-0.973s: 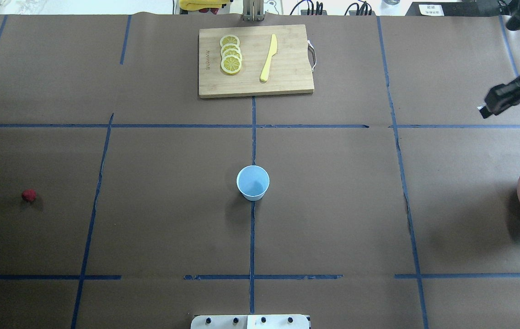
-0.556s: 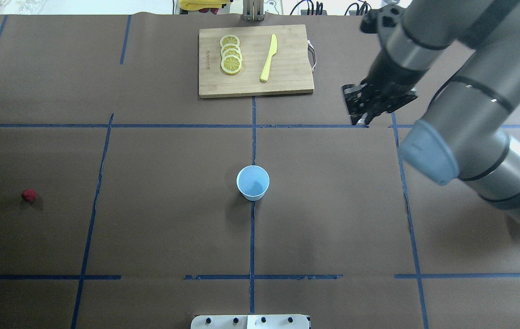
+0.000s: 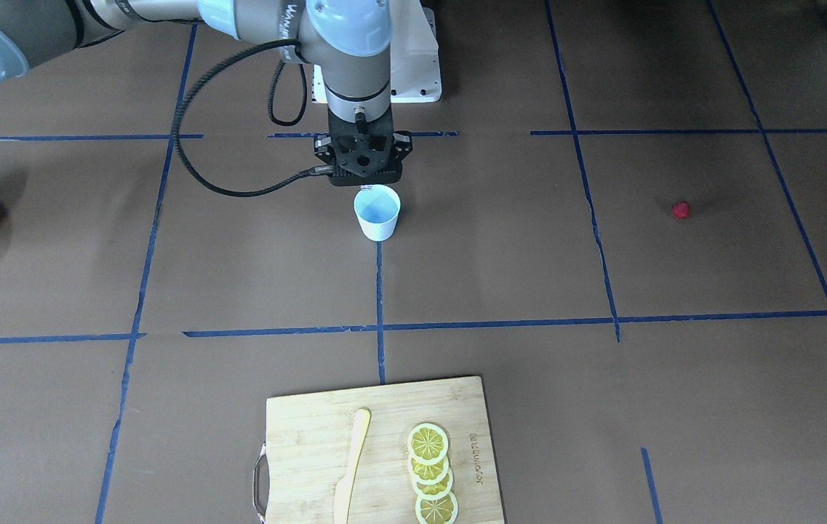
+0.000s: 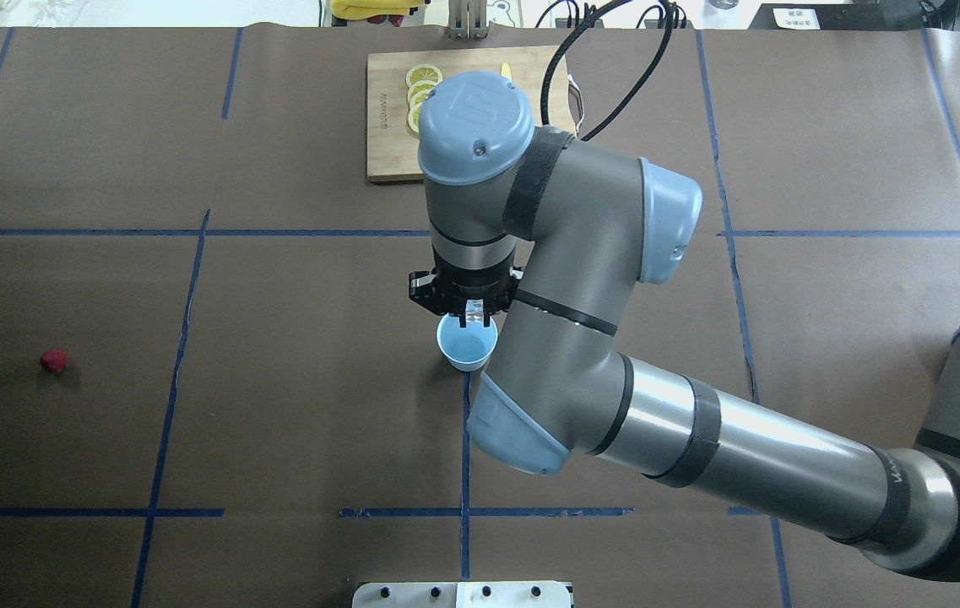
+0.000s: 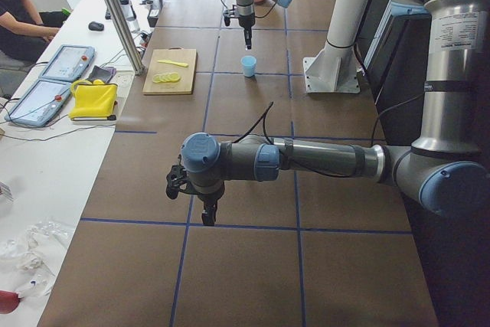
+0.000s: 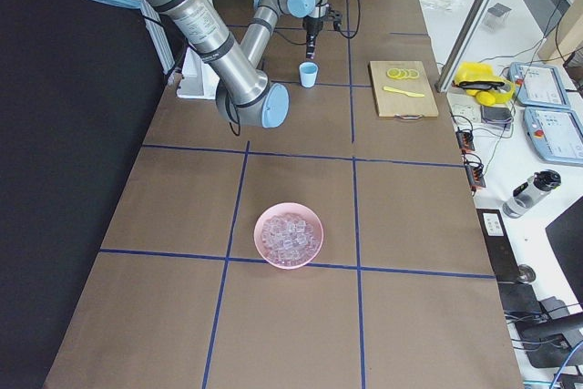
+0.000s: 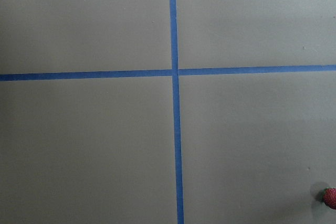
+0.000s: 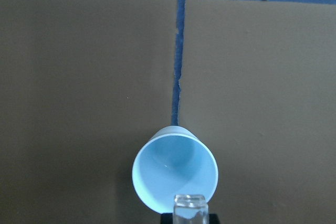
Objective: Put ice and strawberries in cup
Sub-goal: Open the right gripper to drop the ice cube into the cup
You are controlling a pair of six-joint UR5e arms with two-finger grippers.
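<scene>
The white cup point(image 4: 463, 350) with a pale blue inside stands at the table's middle and looks empty in the right wrist view point(image 8: 173, 174). My right gripper point(image 4: 474, 321) hangs just over the cup's far rim, shut on one clear ice cube point(image 8: 190, 206). More ice lies in the pink bowl point(image 6: 289, 235). The red strawberry point(image 4: 53, 361) lies alone at the far left; it also shows at the corner of the left wrist view point(image 7: 330, 197). My left gripper point(image 5: 205, 216) hangs above the table near it; I cannot tell whether it is open or shut.
A wooden cutting board point(image 3: 311, 437) with lemon slices point(image 3: 431, 473) and a yellow knife point(image 3: 351, 466) lies beyond the cup. The right arm point(image 4: 699, 431) stretches across the table's right half. Blue tape lines cross the brown table cover.
My right arm has swung in from the right edge, past the board's right side, and now holds an ice cube over the cup. Cup and strawberry have not moved.
</scene>
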